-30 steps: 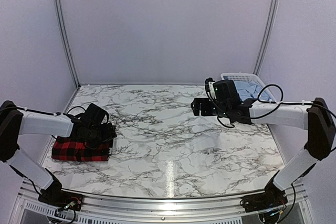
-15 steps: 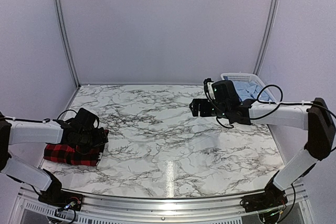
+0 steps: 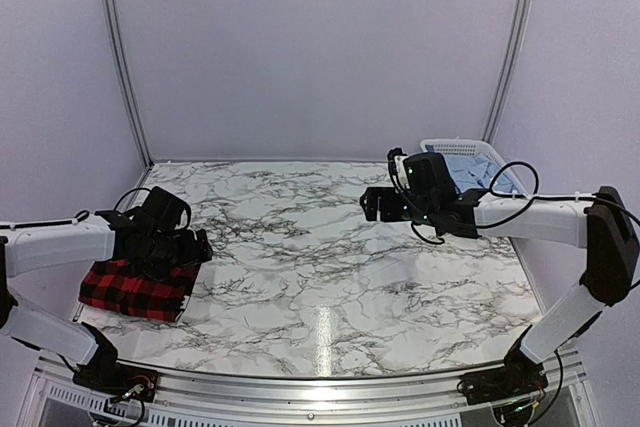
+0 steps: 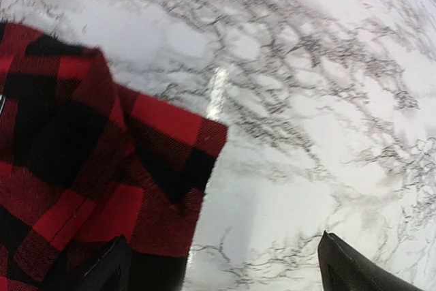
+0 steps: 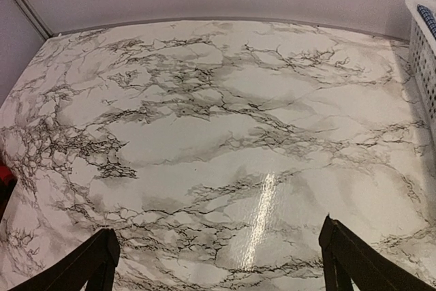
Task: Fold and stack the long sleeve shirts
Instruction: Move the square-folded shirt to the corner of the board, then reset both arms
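If the left gripper (image 3: 188, 247) slides sideways from here, its near finger (image 4: 109, 270) could snag the loose edge of the folded red-and-black shirt (image 3: 135, 289) and drag the fold open, since that finger sits right at the cloth's border. That arm reaches low over the table (image 3: 300, 277) at eight o'clock, jaws spread wide and empty. The right gripper (image 3: 372, 205) hovers just off the middle toward two o'clock, likewise spread and empty. The pale blue shirt (image 3: 468, 169) lies in the basket (image 3: 450, 143) at the two o'clock corner.
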### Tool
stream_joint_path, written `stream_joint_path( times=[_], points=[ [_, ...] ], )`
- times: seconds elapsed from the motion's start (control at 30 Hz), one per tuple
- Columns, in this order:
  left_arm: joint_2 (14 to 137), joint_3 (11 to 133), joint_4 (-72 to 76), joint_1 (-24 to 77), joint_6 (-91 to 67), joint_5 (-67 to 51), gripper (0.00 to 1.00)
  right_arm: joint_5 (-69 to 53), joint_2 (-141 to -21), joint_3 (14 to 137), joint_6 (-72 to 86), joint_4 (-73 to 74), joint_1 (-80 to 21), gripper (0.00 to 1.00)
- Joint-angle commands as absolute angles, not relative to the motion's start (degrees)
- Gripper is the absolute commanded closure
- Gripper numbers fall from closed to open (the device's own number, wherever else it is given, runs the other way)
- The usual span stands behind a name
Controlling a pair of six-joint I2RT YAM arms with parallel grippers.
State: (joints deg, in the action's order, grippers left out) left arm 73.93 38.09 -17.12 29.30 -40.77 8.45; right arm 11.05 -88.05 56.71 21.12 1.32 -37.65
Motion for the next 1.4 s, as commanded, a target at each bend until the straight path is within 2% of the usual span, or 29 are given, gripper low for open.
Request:
stream_joint_path(
  times=[0.0,0.33,0.53,1.03,1.37],
  points=[
    [74.57,44.78,-18.29,30.67,-35.72,8.64,0.01,12.01,-85.34,56.73,21.22,-2.29,-38.12,0.01],
    [77.27,55.87,-13.39,35.23,-28.3,9.86,0.01,15.84,-73.35,49.26,21.53,-5.31,-38.14,0.01],
    [76.73,58.52,-10.01,36.85,-25.87,9.8,0.01,17.91,-63.38,44.65,21.98,-1.26,-38.07,0.02],
    [66.33,48.54,-4.28,37.0,-23.91,13.97,0.01,24.54,-42.61,33.07,21.2,4.74,-38.08,0.02],
    [63.85,45.42,-3.42,36.98,-24.7,16.1,0.01,25.99,-42.45,36.1,17.73,4.62,-38.13,0.01]
  ],
)
